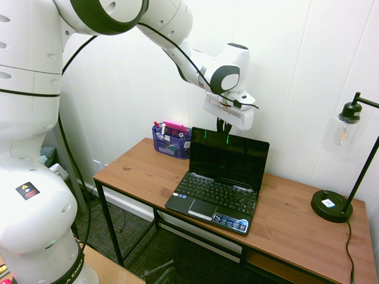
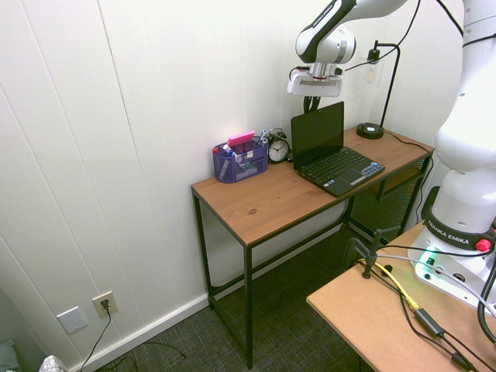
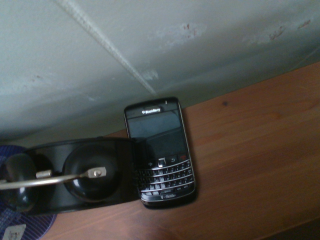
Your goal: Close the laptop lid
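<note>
The small black laptop stands open on the wooden desk (image 1: 142,171). Its lid (image 1: 228,157) is upright and leans slightly back, and the keyboard (image 1: 216,192) faces the front edge. My gripper (image 1: 224,126) hangs just above and behind the lid's top edge, fingers pointing down and shut, with nothing visible between them. In the second exterior view the gripper (image 2: 313,103) sits right over the lid (image 2: 316,133), near its upper rim; whether it touches the rim is unclear.
A purple desk organizer (image 1: 172,141) stands at the desk's back left, with a black alarm clock (image 2: 278,147) beside it. A black phone (image 3: 160,150) lies behind the laptop by the wall. A black lamp (image 1: 331,204) stands at the right end.
</note>
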### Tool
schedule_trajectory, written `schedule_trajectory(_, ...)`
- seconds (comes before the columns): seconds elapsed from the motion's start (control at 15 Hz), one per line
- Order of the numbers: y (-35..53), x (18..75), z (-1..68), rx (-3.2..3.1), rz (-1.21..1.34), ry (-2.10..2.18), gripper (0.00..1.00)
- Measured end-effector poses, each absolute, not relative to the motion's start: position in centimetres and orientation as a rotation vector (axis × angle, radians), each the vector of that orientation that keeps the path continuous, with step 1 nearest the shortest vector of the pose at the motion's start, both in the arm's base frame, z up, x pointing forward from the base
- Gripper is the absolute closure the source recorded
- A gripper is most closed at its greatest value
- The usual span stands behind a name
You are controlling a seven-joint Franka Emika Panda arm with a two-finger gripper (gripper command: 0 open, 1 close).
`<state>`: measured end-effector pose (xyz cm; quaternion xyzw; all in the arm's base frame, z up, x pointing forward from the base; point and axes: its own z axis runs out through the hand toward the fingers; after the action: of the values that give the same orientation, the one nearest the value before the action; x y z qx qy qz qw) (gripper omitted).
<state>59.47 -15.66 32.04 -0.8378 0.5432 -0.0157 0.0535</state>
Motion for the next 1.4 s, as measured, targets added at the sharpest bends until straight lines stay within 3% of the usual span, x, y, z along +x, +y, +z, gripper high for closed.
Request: schedule_trajectory(1.4, -14.0, 48.7, 22.5, -2.633, 0.342, 1.673, 1.00)
